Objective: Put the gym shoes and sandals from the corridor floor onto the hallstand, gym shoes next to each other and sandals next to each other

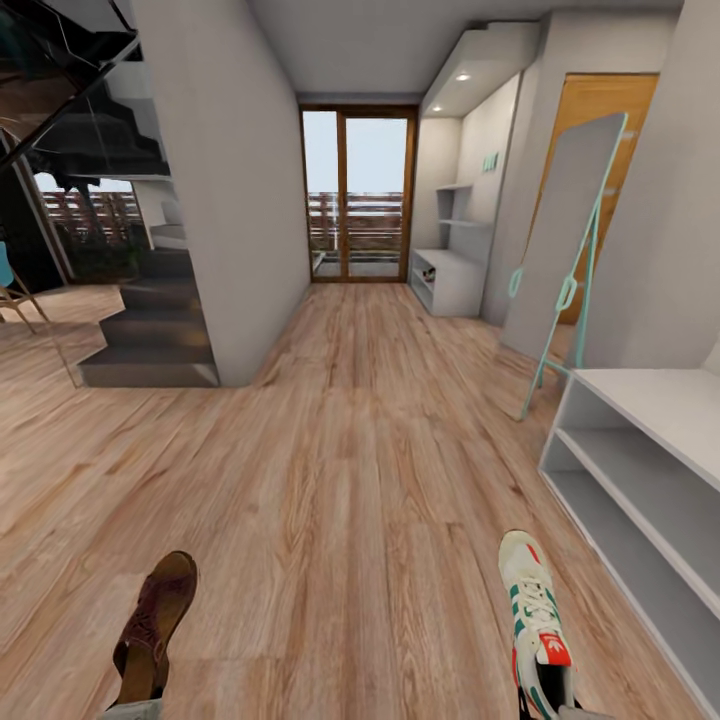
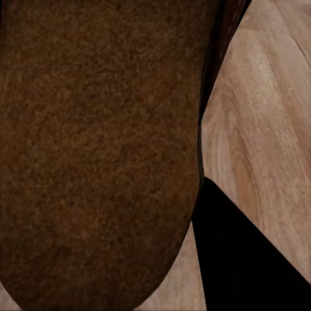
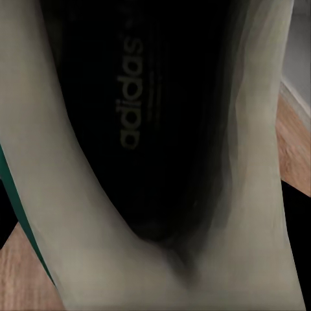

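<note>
Wood-plank corridor floor (image 1: 340, 470), hallstand (image 1: 640, 460) at right, leather shoe (image 1: 155, 625) lower left, gym shoe (image 1: 535, 620) lower right, gripper states unclear.

Home interior, entrance corridor. Indicated by wood-plank floor (image 1: 350, 450), dark staircase (image 1: 150, 330) at left, glazed balcony door (image 1: 358, 195) at far end, leaning floor mirror (image 1: 560, 240) with mint frame, low grey shoe rack (image 1: 640, 470) at right, wall shelves (image 1: 455, 205), wooden door (image 1: 600, 110), recessed ceiling lights (image 1: 462, 77).
</note>
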Motion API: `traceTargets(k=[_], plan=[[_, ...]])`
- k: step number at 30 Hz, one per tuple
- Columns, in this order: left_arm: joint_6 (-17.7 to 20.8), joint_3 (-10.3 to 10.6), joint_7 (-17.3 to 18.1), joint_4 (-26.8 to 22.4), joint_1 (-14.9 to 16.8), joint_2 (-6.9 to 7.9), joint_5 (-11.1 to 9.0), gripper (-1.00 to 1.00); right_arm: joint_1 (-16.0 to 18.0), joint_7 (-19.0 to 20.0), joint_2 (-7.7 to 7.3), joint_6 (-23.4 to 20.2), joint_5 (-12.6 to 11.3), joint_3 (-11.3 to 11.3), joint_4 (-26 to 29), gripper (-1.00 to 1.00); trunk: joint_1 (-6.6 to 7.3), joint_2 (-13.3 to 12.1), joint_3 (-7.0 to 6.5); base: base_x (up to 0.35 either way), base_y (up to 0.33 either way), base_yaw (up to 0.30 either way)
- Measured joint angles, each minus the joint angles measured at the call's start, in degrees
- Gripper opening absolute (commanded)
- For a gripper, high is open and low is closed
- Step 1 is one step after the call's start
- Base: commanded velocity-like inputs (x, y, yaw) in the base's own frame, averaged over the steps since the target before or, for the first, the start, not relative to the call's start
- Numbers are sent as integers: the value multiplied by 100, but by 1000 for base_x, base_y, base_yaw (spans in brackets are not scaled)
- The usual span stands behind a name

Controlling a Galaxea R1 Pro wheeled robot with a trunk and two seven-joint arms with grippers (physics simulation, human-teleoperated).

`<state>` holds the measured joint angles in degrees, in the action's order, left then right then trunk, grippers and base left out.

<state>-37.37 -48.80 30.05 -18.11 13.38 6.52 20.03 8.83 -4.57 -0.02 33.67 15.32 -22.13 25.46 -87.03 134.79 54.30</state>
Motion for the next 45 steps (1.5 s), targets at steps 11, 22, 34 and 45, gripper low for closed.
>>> traceTargets(k=[11, 22, 34, 45], plan=[[-2, 57, 36, 64, 0, 222, -381, -100, 0, 1, 3, 0, -1, 7, 0, -100, 0, 0, 0, 337, 0, 0], [-14, 81, 46, 77, -4, 161, -367, -100, 0, 4, 9, 1, -1, 4, -8, -100, 0, 0, -69, 337, 0, 0], [50, 68, -8, 78, 13, 159, -372, -100, 0, -4, 2, -4, -8, 1, -127, -100, 0, 0, -139, 337, 0, 0], [37, 575, -646, 58, 108, -504, 319, -100, 0, -12, -17, -1, 0, 9, -280, -100, 0, 0, -140, 338, 0, 0]])
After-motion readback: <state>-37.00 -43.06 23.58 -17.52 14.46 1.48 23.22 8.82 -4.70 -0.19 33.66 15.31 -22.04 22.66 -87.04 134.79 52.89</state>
